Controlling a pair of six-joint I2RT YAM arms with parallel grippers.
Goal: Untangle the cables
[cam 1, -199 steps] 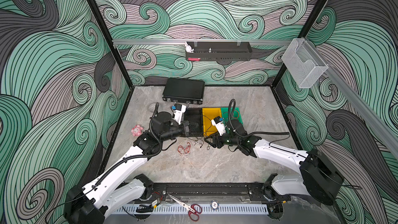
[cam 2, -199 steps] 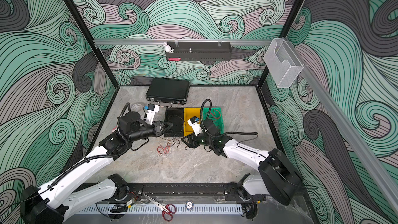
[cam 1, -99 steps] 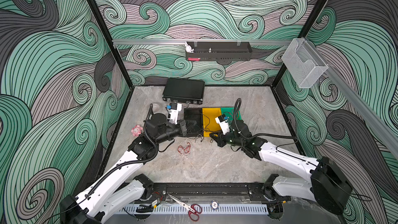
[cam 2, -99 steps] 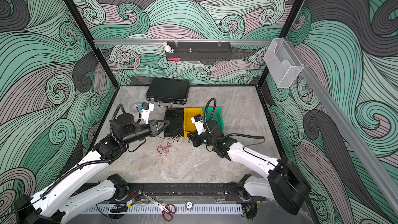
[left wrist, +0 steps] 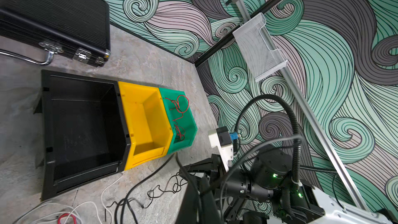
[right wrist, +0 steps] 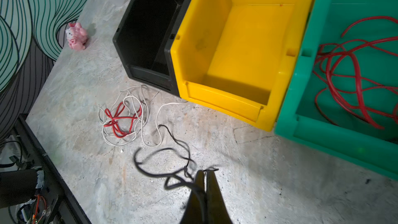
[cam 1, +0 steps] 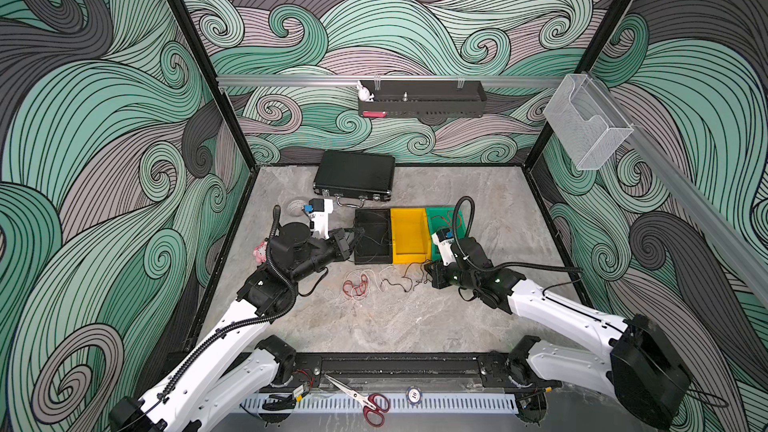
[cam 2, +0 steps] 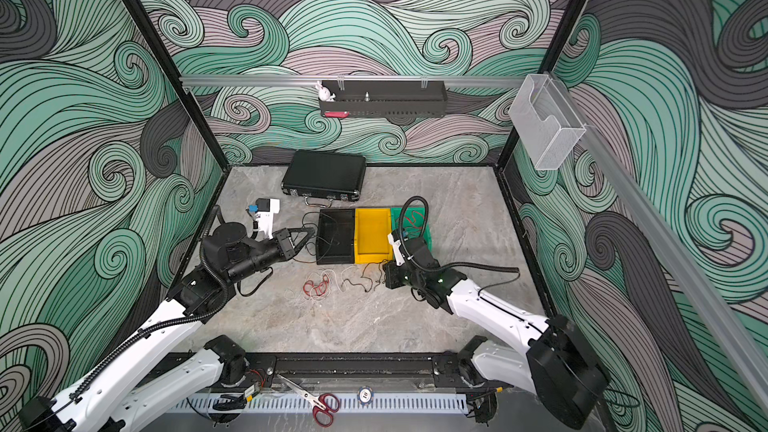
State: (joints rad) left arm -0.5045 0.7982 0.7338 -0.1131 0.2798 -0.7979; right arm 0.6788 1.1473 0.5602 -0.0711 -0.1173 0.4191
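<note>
Cables (cam 1: pixel 358 287) occupy 3 locations.

1. A white and red tangle (right wrist: pixel 121 117) lies on the bench (cam 1: pixel 415 326), just in front of the black bin (right wrist: pixel 148 76) and clear of both pincers.
2. A black cable (right wrist: pixel 172 138) runs from the edge of that tangle across the bench to the right pincer (right wrist: pixel 204 172). The right pincer is clenched on the end of this cable, low over the bench, in front of the yellow bin (right wrist: pixel 247 50). The part of the cable nearest the fingertips is blurred in the right wrist view.
3. Loose red cables (right wrist: pixel 349 72) lie inside the green bin (right wrist: pixel 297 95).

The 3 bins stand side by side, touching: black, yellow, green.

The left pincer (cam 2: pixel 309 232) is clenched and points at the middle of the black bin's left side. A second black cable (cam 2: pixel 318 226), very thin, loops from its tip over the rim into that bin.

Readable marking: a round chip (cam 2: pixel 365 395) on the front rail shows the figure 10. Red-handled scissors (cam 2: pixel 320 405) lie beside it. A closed black case (cam 1: pixel 353 174) rests behind the bins. A pink toy (right wrist: pixel 75 35) stands near the left wall.
</note>
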